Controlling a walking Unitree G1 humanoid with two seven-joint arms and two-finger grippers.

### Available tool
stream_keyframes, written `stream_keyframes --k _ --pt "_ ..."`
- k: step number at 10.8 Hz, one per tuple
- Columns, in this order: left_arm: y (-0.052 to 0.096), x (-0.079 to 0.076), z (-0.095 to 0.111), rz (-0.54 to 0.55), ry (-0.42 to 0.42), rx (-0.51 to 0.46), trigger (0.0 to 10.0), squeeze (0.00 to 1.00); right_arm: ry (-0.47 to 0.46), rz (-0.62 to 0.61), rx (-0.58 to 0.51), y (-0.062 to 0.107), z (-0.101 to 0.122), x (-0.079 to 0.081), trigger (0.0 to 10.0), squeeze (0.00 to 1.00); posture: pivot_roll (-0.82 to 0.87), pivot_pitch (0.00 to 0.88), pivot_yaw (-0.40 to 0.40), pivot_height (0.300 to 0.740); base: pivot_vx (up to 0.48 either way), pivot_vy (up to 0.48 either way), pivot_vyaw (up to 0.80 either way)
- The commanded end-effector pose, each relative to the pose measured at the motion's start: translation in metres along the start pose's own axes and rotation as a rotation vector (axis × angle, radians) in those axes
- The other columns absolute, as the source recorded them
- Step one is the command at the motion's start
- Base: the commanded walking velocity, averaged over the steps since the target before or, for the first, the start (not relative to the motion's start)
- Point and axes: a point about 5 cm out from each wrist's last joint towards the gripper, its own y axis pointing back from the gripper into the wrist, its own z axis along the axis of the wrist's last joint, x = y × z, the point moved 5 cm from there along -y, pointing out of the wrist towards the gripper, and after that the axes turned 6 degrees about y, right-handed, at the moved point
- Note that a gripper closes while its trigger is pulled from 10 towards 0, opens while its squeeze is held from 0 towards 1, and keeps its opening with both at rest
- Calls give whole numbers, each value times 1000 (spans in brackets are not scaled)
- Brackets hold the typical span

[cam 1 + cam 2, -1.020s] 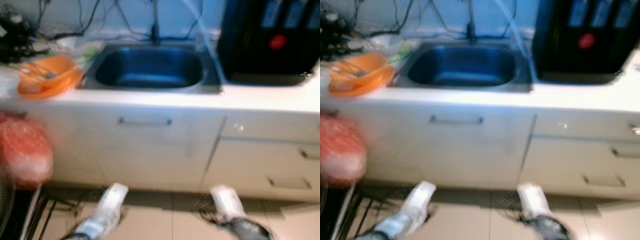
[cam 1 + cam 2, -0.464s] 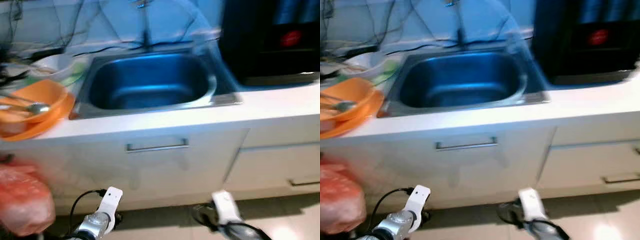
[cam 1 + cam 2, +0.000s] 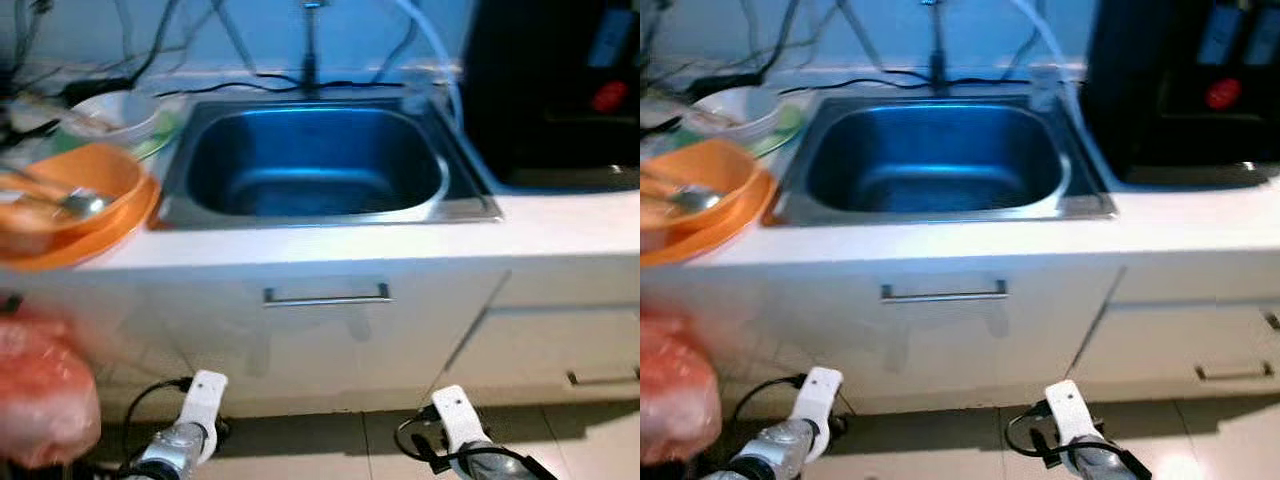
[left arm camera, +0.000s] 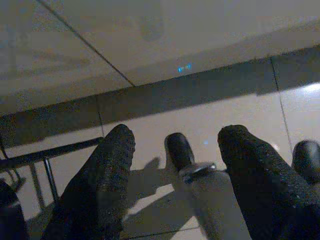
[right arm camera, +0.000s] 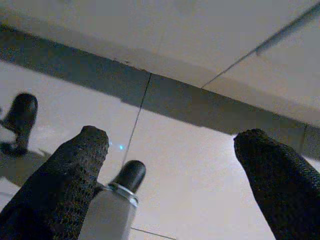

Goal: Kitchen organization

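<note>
Head views: one stainless steel sink point(image 3: 315, 165), a single rectangular basin set into a white counter point(image 3: 560, 225), directly ahead of the robot. One faucet point(image 3: 311, 45) stood behind the basin. One orange bowl point(image 3: 65, 195) sat on an orange plate point(image 3: 95, 240) on the counter left of the sink, with one metal spoon point(image 3: 75, 203) lying in the bowl. One white bowl point(image 3: 735, 112) stood behind them, near the wall. One black appliance point(image 3: 1185, 90) with a red spot stood right of the sink. One cabinet door with one bar handle point(image 3: 327, 296) sat below the sink; two drawers point(image 3: 1200, 345) lay to its right. One red plastic bag point(image 3: 40, 385) hung at lower left, blurred.

Left wrist view: left gripper point(image 4: 176, 150), two black fingers spread apart, empty, over tiled floor point(image 4: 150, 125) beside the cabinet base.

Right wrist view: right gripper point(image 5: 170, 150), two black fingers spread wide, empty, over the same floor.
</note>
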Motion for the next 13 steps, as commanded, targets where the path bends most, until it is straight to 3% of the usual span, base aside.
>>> stream_keyframes --k 1,5,6,9,10,13 --pt "1 7 2 30 6 -14 10000 0 33 4 -10 -1 6 -3 10000 0 0 0 -16 740 0 0 0" --pt "-1 -11 -7 -25 -80 12 10000 0 6 -32 -13 0 8 -13 10000 0 -35 0 38 740 0 0 0" --pt "-1 -21 -8 -52 -76 15 10000 0 -71 -77 -25 1 8 -18 10000 0 -58 0 39 740 0 0 0" --pt "0 -8 -17 -4 -47 37 10000 0 -138 -37 -43 -2 10 -4 10000 0 -12 0 31 740 0 0 0" --pt "0 -4 -15 19 10 27 10000 0 -110 -21 -21 -2 6 1 10000 0 1 0 26 740 0 0 0" --pt "0 1 2 36 -25 -16 10000 0 -121 -30 -28 -4 14 0 10000 0 32 0 18 740 0 0 0"
